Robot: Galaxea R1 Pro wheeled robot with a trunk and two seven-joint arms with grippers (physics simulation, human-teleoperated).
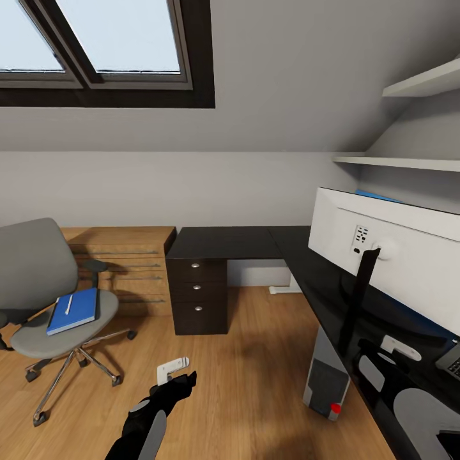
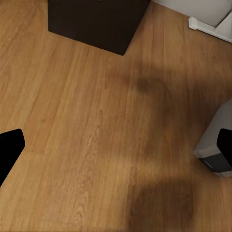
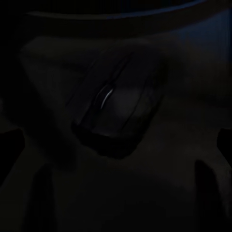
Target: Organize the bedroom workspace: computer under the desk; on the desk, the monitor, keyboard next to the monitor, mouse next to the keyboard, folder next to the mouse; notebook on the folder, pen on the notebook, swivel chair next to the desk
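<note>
The swivel chair (image 1: pixel 38 281) stands on the floor at the left, apart from the desk (image 1: pixel 223 241). On its seat lies the blue folder (image 1: pixel 73 311) with the white pen (image 1: pixel 68 303) on top. The monitor (image 1: pixel 390 255) stands on the desk's right wing, its white back toward me. The computer (image 1: pixel 326 382) sits under that wing. A corner of the keyboard (image 1: pixel 451 361) shows at the right edge. The notebook is out of view; the mouse is below my right gripper. My left gripper (image 1: pixel 182 382) (image 2: pixel 116 147) hangs open over bare floor. My right gripper (image 1: pixel 377 351) (image 3: pixel 116 145) is low over the dark desktop, open.
A light wooden dresser (image 1: pixel 124 262) stands against the back wall between chair and desk. The desk's dark drawer unit (image 1: pixel 198 297) (image 2: pixel 96 19) is ahead of my left arm. Wall shelves (image 1: pixel 409 163) hang above the monitor. Open wood floor (image 1: pixel 255 358) lies between chair and desk.
</note>
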